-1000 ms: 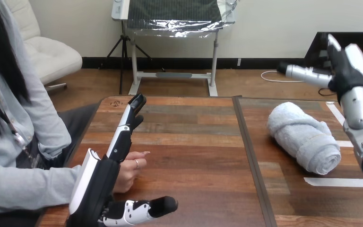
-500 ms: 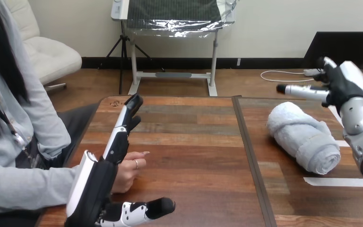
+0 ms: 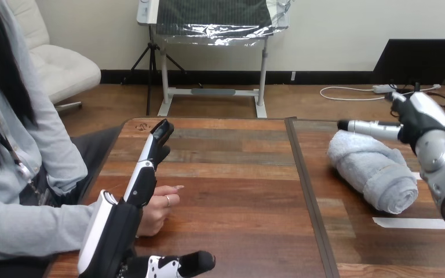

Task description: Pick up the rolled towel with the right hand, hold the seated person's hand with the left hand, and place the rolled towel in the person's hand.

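A rolled light-grey towel [image 3: 372,168] lies on the right half of the wooden table [image 3: 237,191]. My right hand [image 3: 408,119] hovers open just above the towel's far end, with a finger stretched out to the left over it. My left hand [image 3: 121,223] is open at the lower left, fingers straight and pointing away, thumb spread low. The person's hand [image 3: 159,208] rests loosely curled on the table right behind my left hand's fingers, well below them and not touching; my fingers are not round it.
A seam [image 3: 307,197] divides the table into two boards. White tape strips [image 3: 408,222] lie on the right board near the towel. The person sits at the table's left side.
My right hand has come down and forward from high above the towel to just over its far end. My left hand has slid slightly back toward me.
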